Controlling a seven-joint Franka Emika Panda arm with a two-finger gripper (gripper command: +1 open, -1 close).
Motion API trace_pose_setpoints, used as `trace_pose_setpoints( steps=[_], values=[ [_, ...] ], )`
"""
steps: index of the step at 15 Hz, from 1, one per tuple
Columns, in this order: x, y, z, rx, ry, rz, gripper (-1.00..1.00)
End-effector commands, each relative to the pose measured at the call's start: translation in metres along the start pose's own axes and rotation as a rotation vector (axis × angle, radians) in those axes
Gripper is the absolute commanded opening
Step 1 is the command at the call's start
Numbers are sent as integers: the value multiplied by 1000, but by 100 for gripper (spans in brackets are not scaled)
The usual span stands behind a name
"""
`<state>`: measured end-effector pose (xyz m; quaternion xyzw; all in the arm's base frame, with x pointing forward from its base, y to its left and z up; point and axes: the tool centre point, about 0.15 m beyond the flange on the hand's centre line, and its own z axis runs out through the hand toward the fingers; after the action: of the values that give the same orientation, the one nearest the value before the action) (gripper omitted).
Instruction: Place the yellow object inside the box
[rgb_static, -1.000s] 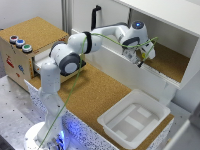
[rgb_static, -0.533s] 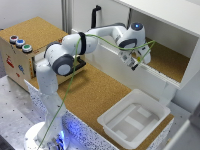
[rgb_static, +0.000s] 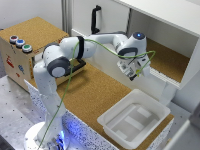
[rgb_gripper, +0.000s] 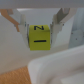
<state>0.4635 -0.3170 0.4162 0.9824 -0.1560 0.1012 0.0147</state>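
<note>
Transport phase, judging by how things sit: gripper (rgb_gripper: 42, 30) has its jaws clenched on the yellow object (rgb_gripper: 40, 38), a small yellow cube with black marks on its faces, pinched on two opposite sides. Wrist view shows the cube clearly between the fingers; in the exterior view it is a small yellow patch at the gripper (rgb_static: 134, 71). Arm is stretched toward the exterior view's right, gripper in the air near the front edge of the white shelf unit (rgb_static: 165, 80), above the cork desk (rgb_static: 95, 95) and not yet over the box.

White bin, the box (rgb_static: 151, 107), sits on the desk below the gripper and toward the near edge, empty, ridged floor visible. Its rim also shows pale in the wrist view (rgb_gripper: 57, 67), close under the cube.

Risks from here:
- Release too early: cube lands on cork or hits the flared rim and bounces out, since the gripper looks short of the bin's middle.
- Grip covers only part of the cube's sides; a quick swing could rotate or slip it.
- Shelf edge is near the wrist; a careless move could clip it.
- Dropping from height onto the ridged floor could make the cube hop out; the bin is shallow.
</note>
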Motion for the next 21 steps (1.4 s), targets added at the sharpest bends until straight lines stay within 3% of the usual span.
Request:
trace_pose_setpoints(
  steps=[1,4,9,13,17,21],
  values=[
    [-29,45,60,-69,-50,-42,-100],
    [-46,65,91,-87,-84,43,-100],
    [-64,79,120,-137,-84,183,-100],
    [-69,100,133,-185,-59,187,-100],
    [-99,110,156,-236,-86,147,-100],
    [-119,105,172,-241,-94,156,-100]
  ],
)
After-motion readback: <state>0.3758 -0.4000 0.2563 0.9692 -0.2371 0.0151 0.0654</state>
